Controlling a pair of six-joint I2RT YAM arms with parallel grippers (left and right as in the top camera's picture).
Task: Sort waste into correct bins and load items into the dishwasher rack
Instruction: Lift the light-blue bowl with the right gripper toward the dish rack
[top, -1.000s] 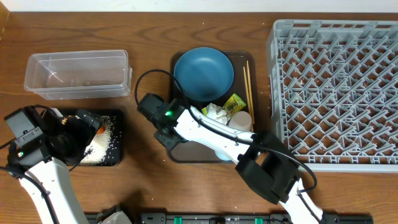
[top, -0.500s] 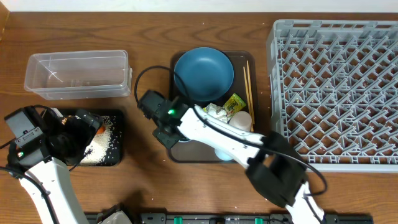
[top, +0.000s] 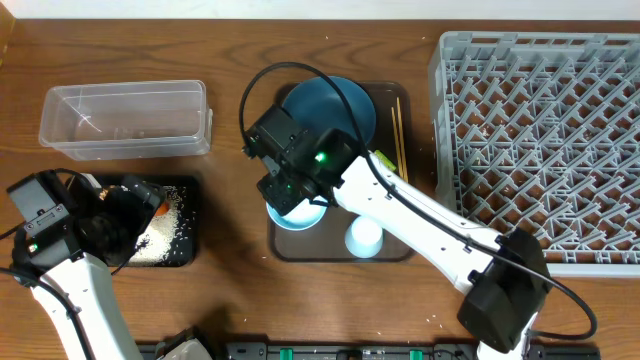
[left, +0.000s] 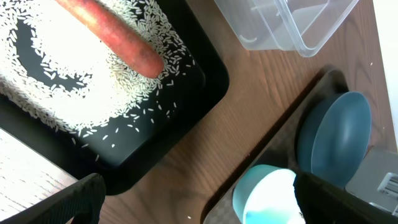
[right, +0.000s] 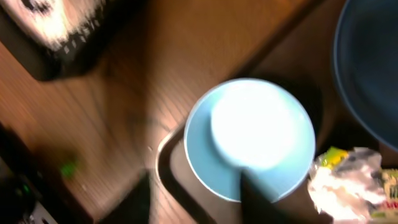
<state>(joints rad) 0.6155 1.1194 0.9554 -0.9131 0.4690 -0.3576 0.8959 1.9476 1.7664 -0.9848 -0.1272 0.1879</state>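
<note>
at table's right edge: grey rack (top: 540, 130), pegs bare. mid-table, brown serving tray (top: 282, 250); dark blue plate (top: 345, 105) on its far end. far left, clear tub (top: 125, 120) on its own; black tray (top: 186, 252) just near-side of it. pale blue bowl (top: 297, 215) sits at serving tray's left edge, directly under right gripper (top: 292, 190). wrist view blurred: two dark fingers (right: 264, 199) over the bowl's rim, cannot tell whether they grip it. pale blue cup (top: 364, 238) upside down beside the bowl, apart from it. left gripper (left: 211, 202) hangs over black tray's corner, fingers wide apart, nothing between. carrot (left: 109, 34) lies in black tray on a spread of rice (left: 56, 93). chopsticks (top: 398, 135) along serving tray's right side. crumpled paper (right: 345, 183) and wrapper (right: 329, 155) just beside the bowl, on serving tray.
</note>
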